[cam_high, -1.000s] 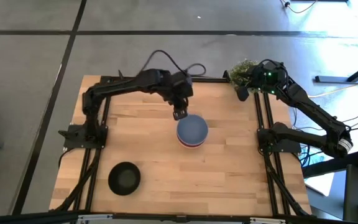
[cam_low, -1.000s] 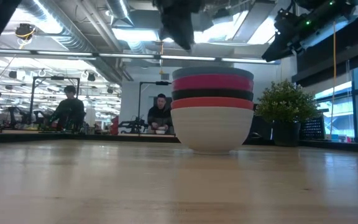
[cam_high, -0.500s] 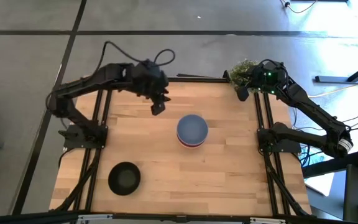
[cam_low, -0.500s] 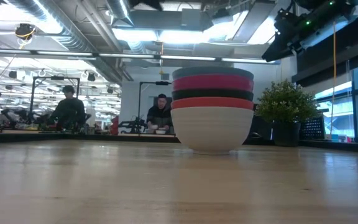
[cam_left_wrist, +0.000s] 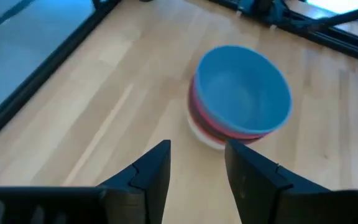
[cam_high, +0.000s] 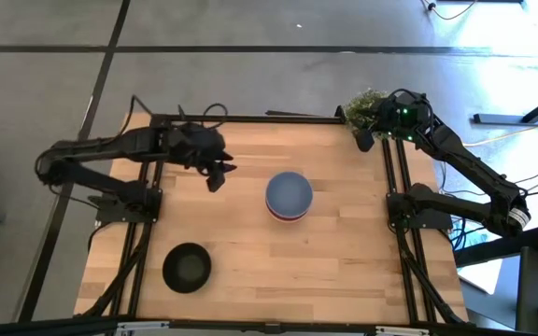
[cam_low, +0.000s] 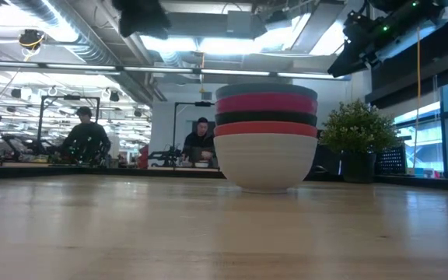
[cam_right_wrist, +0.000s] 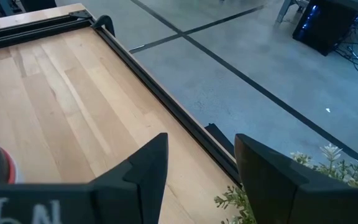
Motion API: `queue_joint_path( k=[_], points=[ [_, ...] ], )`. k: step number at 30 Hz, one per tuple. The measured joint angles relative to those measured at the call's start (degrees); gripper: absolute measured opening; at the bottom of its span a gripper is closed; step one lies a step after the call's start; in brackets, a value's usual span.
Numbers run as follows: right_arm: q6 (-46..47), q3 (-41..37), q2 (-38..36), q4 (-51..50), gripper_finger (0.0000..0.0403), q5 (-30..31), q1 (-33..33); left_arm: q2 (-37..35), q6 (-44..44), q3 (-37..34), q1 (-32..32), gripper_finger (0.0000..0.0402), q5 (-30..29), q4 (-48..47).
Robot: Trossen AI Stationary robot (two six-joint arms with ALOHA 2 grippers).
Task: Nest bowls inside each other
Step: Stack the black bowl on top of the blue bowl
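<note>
A stack of nested bowls (cam_high: pixel 289 195) stands at the table's middle: blue on top, then magenta-pink, black and red, with white at the bottom (cam_low: pixel 265 134). The left wrist view shows this stack (cam_left_wrist: pixel 238 99) ahead of my fingers. A lone black bowl (cam_high: pixel 187 267) sits on its base near the near-left corner. My left gripper (cam_high: pixel 217 177) hovers open above the table, left of the stack (cam_left_wrist: pixel 196 163). My right gripper (cam_high: pixel 367 140) waits open at the far-right corner beside the plant (cam_right_wrist: pixel 199 167).
A small green potted plant (cam_high: pixel 363 105) stands at the far-right corner (cam_low: pixel 356 136). Black frame rails (cam_high: pixel 148 233) run along the table's left and right sides. Bare wood (cam_high: pixel 344 271) lies between the stack and the near edge. People sit in the room beyond (cam_low: pixel 201 144).
My left gripper has pulled away from just above the stack's far-left rim, moving toward the table's left edge as the arm folds back. It has risen out of the low view's middle. The bowls have stayed where they were.
</note>
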Motion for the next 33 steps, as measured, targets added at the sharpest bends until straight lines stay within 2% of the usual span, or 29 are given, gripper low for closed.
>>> queue_joint_path(
  k=[7,12,18,29,33],
  points=[
    [0.7,0.0,0.2,3.0,0.0186,0.0,0.0,-5.2,-2.1,-4.3,-1.1,0.0147,-5.0,2.0],
    [7.2,0.0,0.2,2.6,0.0186,-0.5,0.0,-5.0,-3.1,-7.2,-2.0,0.015,-1.7,3.7],
    [10.2,0.0,0.2,2.2,0.0186,-0.5,0.0,-4.9,-3.0,-11.4,-5.7,0.015,-1.3,2.9],
    [14.9,0.0,0.1,2.2,0.0186,-0.7,0.0,-4.9,-2.0,-11.9,-8.6,0.015,-0.9,0.2],
    [15.1,0.0,0.1,2.2,0.0186,-5.3,0.0,-4.9,-4.4,-11.9,-8.7,0.0147,0.2,-5.6]
  ],
)
